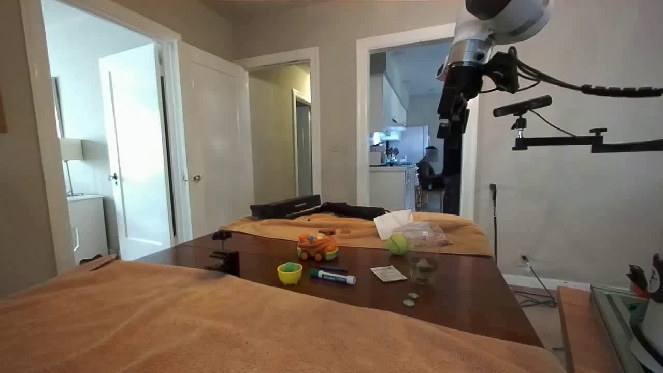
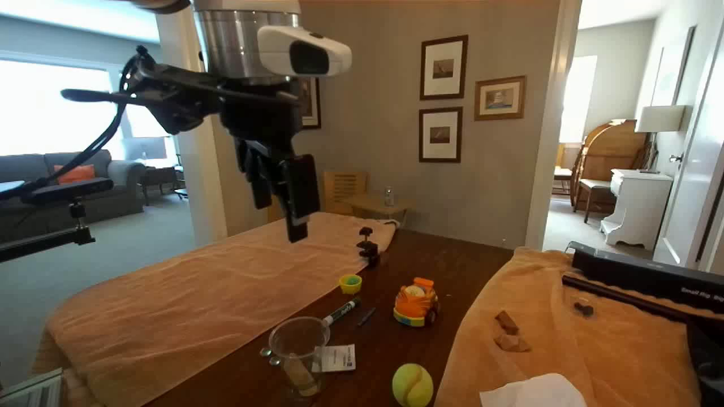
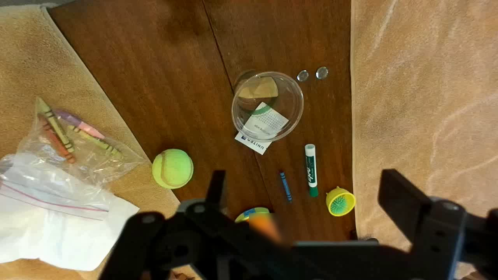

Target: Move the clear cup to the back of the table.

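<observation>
The clear cup stands upright on the dark brown table in both exterior views, cup and table. In the wrist view the cup is seen from above on the table. Its rim overlaps a white packet, and a tan patch shows through it. My gripper is high above the table in an exterior view. Its fingers are spread with nothing between them; it also shows in an exterior view and the wrist view. It is apart from the cup.
Near the cup are a white packet, a tennis ball, two glass beads, a marker and a blue crayon. A yellow cup, orange toy car and black clamp stand farther off. Towels cover both sides.
</observation>
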